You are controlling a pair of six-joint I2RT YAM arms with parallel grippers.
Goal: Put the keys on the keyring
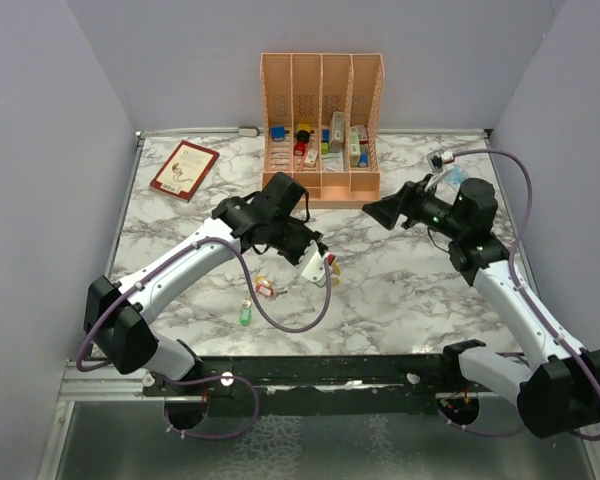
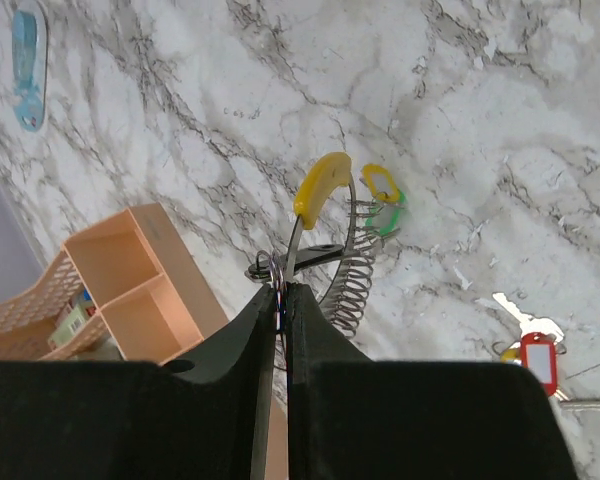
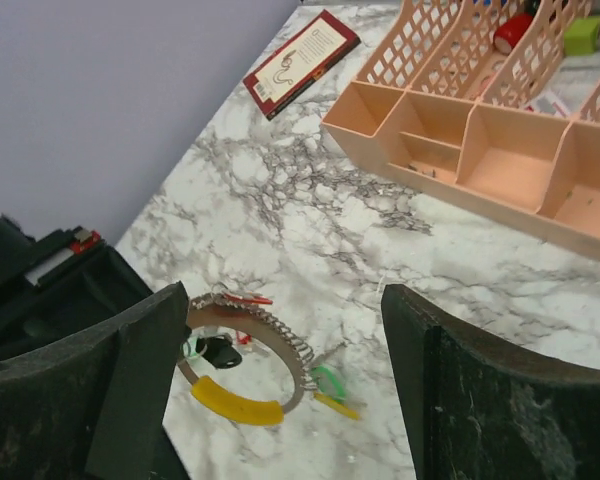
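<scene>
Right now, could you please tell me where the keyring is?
The keyring is pinched in the left pincer; in the top view that is over the middle of the marble table, in front of the peach organizer.

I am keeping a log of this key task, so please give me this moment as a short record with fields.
left gripper: shut on the keyring, pinching its wire
right gripper: open, holding nothing, pointed at the keyring
tags by the ring: one yellow tag and one green tag, seemingly hanging on it
loose keys: red-tagged key and green-tagged key, lying on the table
other things: peach organizer, red book
</scene>
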